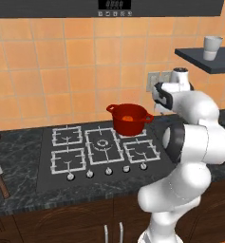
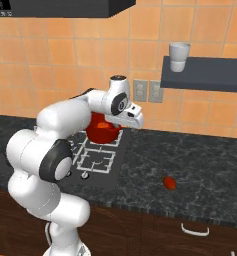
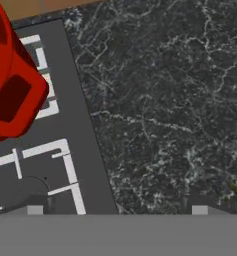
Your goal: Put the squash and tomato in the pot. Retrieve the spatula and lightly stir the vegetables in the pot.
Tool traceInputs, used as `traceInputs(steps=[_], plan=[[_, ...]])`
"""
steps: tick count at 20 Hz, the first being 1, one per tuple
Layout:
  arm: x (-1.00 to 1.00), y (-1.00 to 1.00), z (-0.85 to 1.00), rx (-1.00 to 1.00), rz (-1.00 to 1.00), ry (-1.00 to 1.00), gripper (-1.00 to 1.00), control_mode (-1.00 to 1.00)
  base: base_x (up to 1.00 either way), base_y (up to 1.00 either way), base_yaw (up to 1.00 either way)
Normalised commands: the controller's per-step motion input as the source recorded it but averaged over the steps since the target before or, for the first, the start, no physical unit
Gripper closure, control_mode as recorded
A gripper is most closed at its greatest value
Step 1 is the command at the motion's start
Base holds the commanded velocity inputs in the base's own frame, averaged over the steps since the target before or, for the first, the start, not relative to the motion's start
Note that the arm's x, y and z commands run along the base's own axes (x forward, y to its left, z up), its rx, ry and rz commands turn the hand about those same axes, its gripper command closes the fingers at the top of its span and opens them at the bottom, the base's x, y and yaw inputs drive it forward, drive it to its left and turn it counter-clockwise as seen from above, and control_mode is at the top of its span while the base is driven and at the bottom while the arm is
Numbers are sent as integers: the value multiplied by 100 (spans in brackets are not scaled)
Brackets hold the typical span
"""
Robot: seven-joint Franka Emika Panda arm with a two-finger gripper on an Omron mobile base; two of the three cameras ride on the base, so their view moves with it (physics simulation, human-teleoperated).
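Fingers point(image 3: 35, 209) spread wide, holding nothing, above dark speckled counter point(image 3: 180, 100) beside the stove point(image 3: 40, 165); red pot point(image 1: 129, 118) holds the squash point(image 1: 128, 118).

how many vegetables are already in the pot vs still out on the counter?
1 in, 1 out. The squash lies inside the pot on the rear right burner. The tomato sits on the counter right of the stove.

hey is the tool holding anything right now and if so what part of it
Nothing is held. The tool is open over bare counter beside the pot; the tomato lies apart on the counter.
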Motion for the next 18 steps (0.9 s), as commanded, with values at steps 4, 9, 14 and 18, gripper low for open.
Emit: traceInputs(steps=[4, 9, 14, 18], plan=[[-74, -88, -69, 1, -4, 2, -100, -100, 0, 0, 0], [-33, -71, -78, 0, -3, 5, -100, -100, 0, 0, 0], [0, 0, 0, 0, 0, 0, -100, -100, 0, 0, 0], [-15, -37, -5, 0, 0, 0, -100, -100, 0, 0, 0]])
